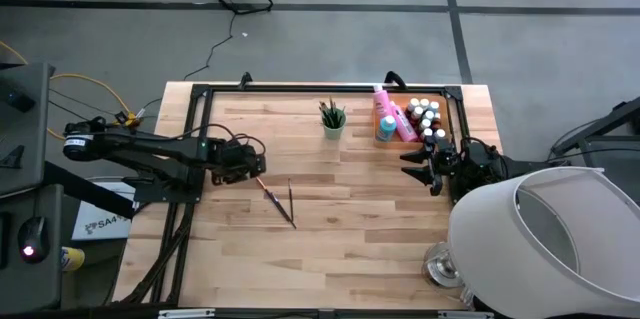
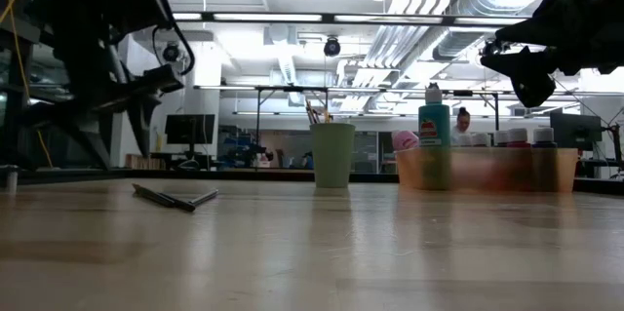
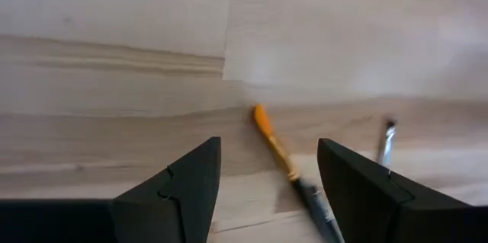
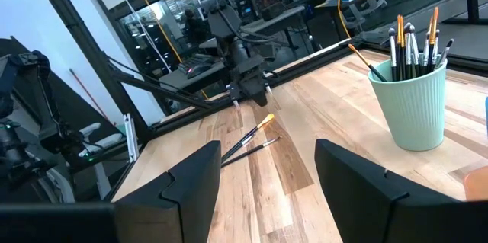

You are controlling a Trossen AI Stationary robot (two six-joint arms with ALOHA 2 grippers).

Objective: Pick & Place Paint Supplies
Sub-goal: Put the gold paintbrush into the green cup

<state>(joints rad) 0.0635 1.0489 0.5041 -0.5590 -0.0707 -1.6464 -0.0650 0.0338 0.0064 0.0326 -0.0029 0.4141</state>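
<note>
Pale wood-plank table point(image 1: 340, 229) w/ black frame. Left arm reaches in from the table's left edge; left gripper point(image 1: 256, 162) hangs above the wood, fingers point(image 3: 179, 190) spread apart, nothing between them. Right arm sits at the right edge near the tray; right gripper point(image 1: 413, 168) raised off the table, fingers point(image 4: 191, 186) apart, empty.

Flat translucent orange tray point(image 1: 445, 109) at back right holds two tall pink bottles point(image 1: 383, 109), a teal bottle point(image 1: 386, 128) and a cluster of small pale-capped paint bottles point(image 1: 427, 116). Low view shows the tray wall point(image 2: 487, 169) w/ the teal bottle point(image 2: 434, 124) standing upright above it; high view shows the pink ones lying flat.

Light green ribbed cup point(image 1: 333, 124), back centre, just left of the tray, holds a bunch of thin brushes point(image 4: 412, 41), tips up; right wrist view shows them best.

Two thin dark brushes point(image 1: 279, 199) lie loose on the wood just right of the left gripper. The left wrist view shows the orange tip point(image 3: 263, 120) of one pointing out between the fingers, w/ the 2nd brush point(image 3: 386, 142) beside it.
</note>
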